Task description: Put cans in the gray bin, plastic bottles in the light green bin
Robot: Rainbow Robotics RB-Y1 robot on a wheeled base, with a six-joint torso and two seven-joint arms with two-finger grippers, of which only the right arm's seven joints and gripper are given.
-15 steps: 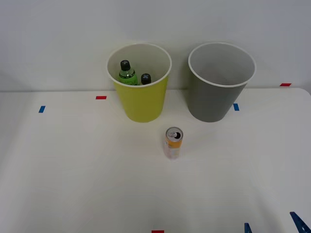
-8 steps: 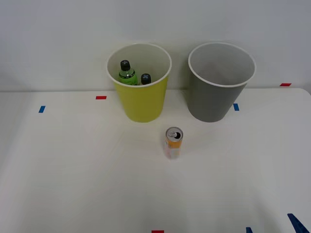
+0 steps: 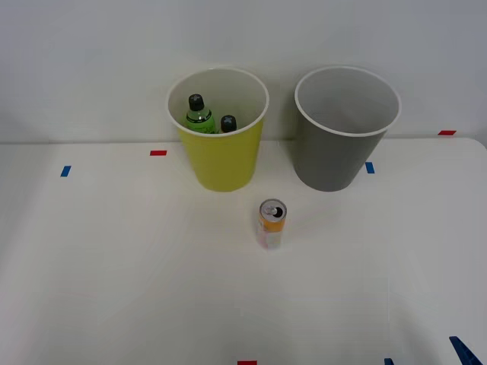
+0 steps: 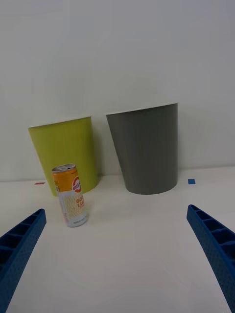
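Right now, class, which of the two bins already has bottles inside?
The light green bin: two black-capped bottles stand inside it. The gray bin beside it shows a bare pale inside.

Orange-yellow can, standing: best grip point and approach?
Grip the can mid-body, coming level from the robot's side. It stands upright and alone on the table, well clear of both bins; straight round walls suit the open tool closing across them.

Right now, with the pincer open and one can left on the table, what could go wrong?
The slim upright can could tip if a finger clips it during approach. It stands about midway in front of both bins, so it could land in the light green bin, which holds the bottles, instead of the gray bin.
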